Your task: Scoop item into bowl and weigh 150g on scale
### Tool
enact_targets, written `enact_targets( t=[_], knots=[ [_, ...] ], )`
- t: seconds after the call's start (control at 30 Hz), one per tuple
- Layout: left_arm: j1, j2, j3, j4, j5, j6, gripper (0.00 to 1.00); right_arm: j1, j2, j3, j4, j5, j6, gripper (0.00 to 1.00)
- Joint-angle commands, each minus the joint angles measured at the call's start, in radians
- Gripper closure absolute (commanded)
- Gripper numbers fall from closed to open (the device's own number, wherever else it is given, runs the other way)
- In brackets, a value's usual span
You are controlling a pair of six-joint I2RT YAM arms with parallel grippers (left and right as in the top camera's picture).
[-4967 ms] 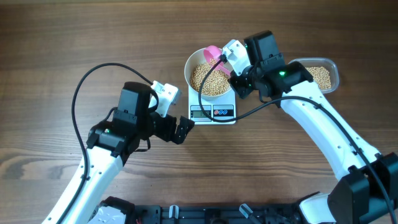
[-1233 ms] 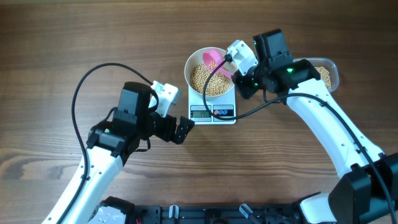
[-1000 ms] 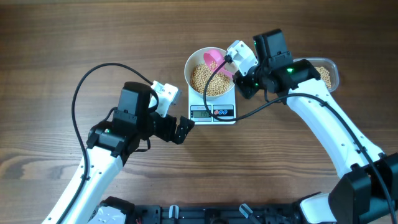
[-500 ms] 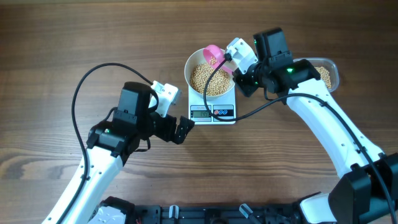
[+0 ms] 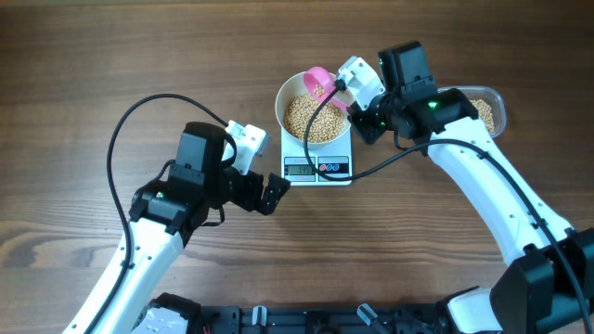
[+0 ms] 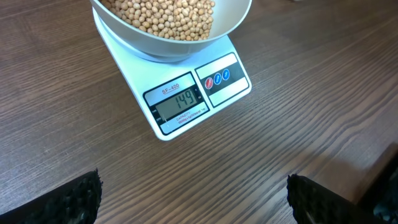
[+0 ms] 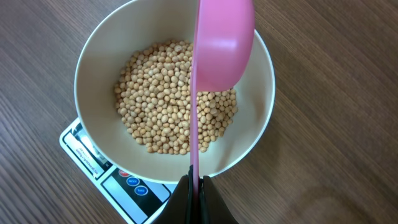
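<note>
Scoop (image 7: 221, 43) of pink plastic, pinched by the right gripper (image 7: 196, 186) above the white bowl (image 7: 84, 68) on the scale (image 6: 134, 74).
Its long axis runs straight ahead from the pressed-together fingers, the thin handle edge-on and the cup at the far end over the bowl's far rim. Small round tan beans (image 7: 161, 106) fill the bowl's bottom just under the scoop. The bowl overhangs the platform's sides; the display (image 6: 180, 102) reads 149. The left gripper (image 6: 196, 202), spread wide, hangs short of the scale's front edge, with bare wood table (image 6: 323, 112) between. A clear tub (image 5: 492, 104) lies to the right of the right gripper.
</note>
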Motion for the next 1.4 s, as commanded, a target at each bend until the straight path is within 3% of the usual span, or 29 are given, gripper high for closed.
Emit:
enact_targets(
  t=[0.0,0.53,0.7,1.07,1.23,1.37],
  knots=[
    [-0.004,0.005,-0.003,0.003,0.012,0.005,0.0,0.002,-0.032,0.027,-0.001,0.01,-0.019,0.96],
    [-0.004,0.005,-0.003,0.003,0.012,0.005,0.0,0.002,-0.032,0.027,-0.002,0.036,-0.041,0.96],
    [-0.004,0.005,-0.003,0.003,0.012,0.005,0.0,0.001,-0.032,0.027,0.0,0.036,0.062,0.96],
    [-0.004,0.005,-0.003,0.003,0.012,0.005,0.0,0.0,-0.032,0.027,0.0,0.025,0.069,0.96],
    [-0.004,0.005,-0.003,0.004,0.012,0.005,0.0,0.001,-0.032,0.027,-0.002,0.025,0.024,0.96],
    [-0.004,0.005,-0.003,0.003,0.012,0.005,0.0,0.003,-0.032,0.027,-0.028,0.03,-0.095,0.95]
  ],
)
